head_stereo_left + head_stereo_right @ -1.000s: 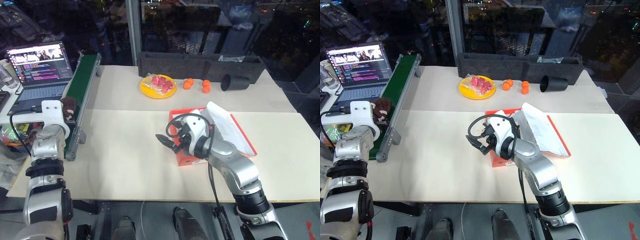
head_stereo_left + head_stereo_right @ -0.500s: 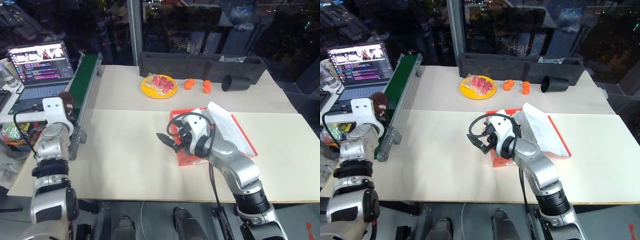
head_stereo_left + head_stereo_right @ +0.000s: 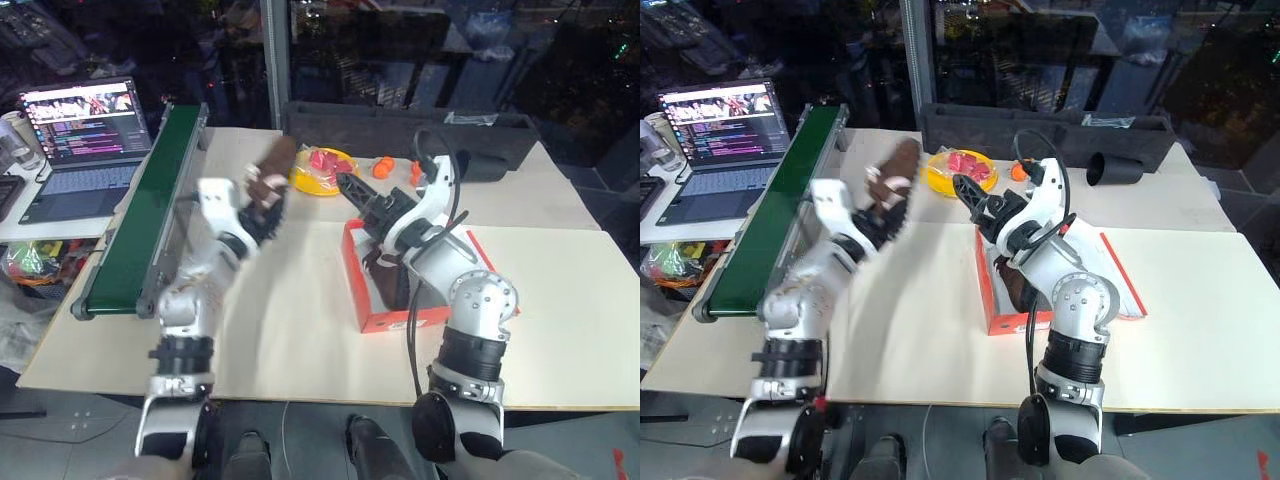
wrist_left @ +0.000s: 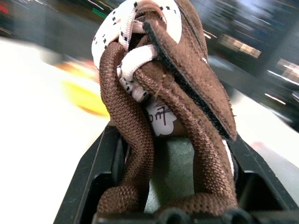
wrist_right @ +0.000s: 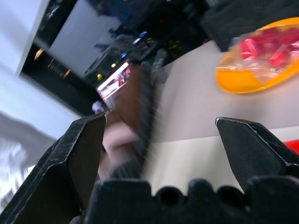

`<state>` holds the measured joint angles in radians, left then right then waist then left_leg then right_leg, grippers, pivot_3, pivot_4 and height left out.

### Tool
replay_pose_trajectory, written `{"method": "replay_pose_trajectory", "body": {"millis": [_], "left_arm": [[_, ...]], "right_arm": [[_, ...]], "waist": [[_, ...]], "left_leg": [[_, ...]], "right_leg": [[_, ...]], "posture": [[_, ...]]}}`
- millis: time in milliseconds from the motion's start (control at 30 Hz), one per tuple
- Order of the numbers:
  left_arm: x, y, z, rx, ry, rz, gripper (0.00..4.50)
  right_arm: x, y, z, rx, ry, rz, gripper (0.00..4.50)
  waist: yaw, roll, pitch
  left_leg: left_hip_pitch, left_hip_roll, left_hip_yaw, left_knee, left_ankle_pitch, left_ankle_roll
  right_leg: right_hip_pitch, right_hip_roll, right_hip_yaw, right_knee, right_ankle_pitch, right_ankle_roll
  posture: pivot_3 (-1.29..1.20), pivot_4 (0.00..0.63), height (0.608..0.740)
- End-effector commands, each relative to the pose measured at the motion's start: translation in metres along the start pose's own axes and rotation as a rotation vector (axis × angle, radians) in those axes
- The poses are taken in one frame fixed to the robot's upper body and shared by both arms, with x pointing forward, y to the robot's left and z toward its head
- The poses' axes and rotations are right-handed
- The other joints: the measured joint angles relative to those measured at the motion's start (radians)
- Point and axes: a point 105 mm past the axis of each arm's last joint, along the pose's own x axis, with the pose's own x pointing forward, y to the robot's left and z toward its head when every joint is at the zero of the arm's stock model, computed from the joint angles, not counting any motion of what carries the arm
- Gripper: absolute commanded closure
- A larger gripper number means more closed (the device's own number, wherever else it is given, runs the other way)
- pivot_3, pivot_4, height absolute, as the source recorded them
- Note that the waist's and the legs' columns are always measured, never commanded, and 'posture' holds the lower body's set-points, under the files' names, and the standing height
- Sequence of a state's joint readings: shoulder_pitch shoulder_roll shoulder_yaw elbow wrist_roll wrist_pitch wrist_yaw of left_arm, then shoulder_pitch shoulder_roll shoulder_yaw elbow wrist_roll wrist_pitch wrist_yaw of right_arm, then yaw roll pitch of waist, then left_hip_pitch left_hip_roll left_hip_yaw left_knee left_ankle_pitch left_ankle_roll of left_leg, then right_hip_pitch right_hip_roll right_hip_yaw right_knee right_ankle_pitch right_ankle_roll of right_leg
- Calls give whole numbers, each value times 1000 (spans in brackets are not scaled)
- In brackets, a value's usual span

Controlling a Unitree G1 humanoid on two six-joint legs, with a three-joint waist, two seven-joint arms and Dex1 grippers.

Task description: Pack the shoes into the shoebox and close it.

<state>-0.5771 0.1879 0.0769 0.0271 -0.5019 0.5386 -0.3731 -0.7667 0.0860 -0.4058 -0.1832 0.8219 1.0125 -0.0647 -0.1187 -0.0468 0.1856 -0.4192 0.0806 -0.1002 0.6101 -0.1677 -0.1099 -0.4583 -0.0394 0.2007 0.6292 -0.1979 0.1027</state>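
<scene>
A small dark brown, soft suede-like shoe [image 3: 268, 178] with white laces is pinched between the two black fingers of the left gripper [image 3: 262, 212] and held in the air above the cream table [image 3: 280, 320], its toe raised toward the yellow round plate [image 3: 305, 182] of red pieces. In the left wrist view the shoe [image 4: 168, 93] is seen wedged upright between the fingers [image 4: 91, 177], the laces at its top. The right gripper [image 3: 352, 192] is spread wide and empty, raised over the far end of the red-orange rectangular cardboard shoebox [image 3: 400, 318]; its fingers [image 5: 79, 154] are seen well apart in the right wrist view, with the held shoe blurred between them beyond. A second dark brown shoe [image 3: 388, 278] is seen lying inside the open box, under the right forearm. A green conveyor belt [image 3: 145, 215] is set along the table's left edge, with an open laptop [image 3: 80, 130] beyond it. A long black tray [image 3: 400, 128] is placed at the far side, a black cup [image 3: 1118, 168] lying beside it.
</scene>
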Motion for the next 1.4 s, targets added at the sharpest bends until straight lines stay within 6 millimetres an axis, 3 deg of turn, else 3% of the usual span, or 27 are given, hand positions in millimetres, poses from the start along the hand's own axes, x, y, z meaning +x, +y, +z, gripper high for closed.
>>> {"method": "replay_pose_trajectory", "body": {"millis": [33, 300, 733, 767, 1000, 1300, 1367, 1400], "left_arm": [[-1, -28, 25, 46, -71, -122, 2467], [3, -38, 30, 53, -70, -185, 2467], [4, -58, 22, 76, -26, -297, 2467], [3, -58, 22, 76, -26, -297, 2481], [4, -56, 20, 88, -16, -285, 2481], [5, -55, 12, 125, 22, -285, 2481], [4, -55, 10, 152, 34, -287, 1583], [4, -54, 9, 164, 37, -285, 1346]], "right_arm": [[2, 19, 8, 20, -8, 55, 0], [-1, 11, 6, 26, 0, 15, 0], [2, 16, 6, 54, 4, 27, 0], [1, 16, 7, 63, -2, 29, 510], [0, 20, 7, 66, -2, 38, 2699], [0, 19, 9, 63, -9, 28, 2699], [0, 16, 12, 68, -23, 15, 2746], [-1, 14, 14, 71, -31, 9, 2746]], "waist": [[-15, 0, 0], [-26, 0, 0], [-32, 1, 0], [-32, 1, 0], [-32, 1, 0], [-32, 1, 0], [-32, 1, 0], [-32, 1, 0]], "left_leg": [[1, 0, 0, 0, 0, 1], [3, 0, 0, 0, 1, 2], [3, 0, 0, -1, 1, 2], [3, 0, 0, -1, 1, 2], [3, 0, 0, -1, 1, 2], [3, 0, 0, -1, 1, 2], [3, 0, 0, -1, 1, 2], [3, 0, 0, -1, 1, 2]], "right_leg": [[0, 0, 0, 0, 0, 0], [2, 0, 0, 0, 0, 1], [2, 0, 0, -1, -1, 1], [2, 0, 0, -1, -1, 1], [2, 0, 0, -1, -1, 1], [2, 0, 0, -2, -1, 1], [2, 0, 0, -2, -1, 1], [2, 0, 0, -2, -1, 1]], "posture": [[0, 150, 707], [0, 150, 707], [0, 150, 707], [0, 150, 707], [0, 150, 707], [0, 150, 707], [0, 150, 707], [0, 150, 707]]}}
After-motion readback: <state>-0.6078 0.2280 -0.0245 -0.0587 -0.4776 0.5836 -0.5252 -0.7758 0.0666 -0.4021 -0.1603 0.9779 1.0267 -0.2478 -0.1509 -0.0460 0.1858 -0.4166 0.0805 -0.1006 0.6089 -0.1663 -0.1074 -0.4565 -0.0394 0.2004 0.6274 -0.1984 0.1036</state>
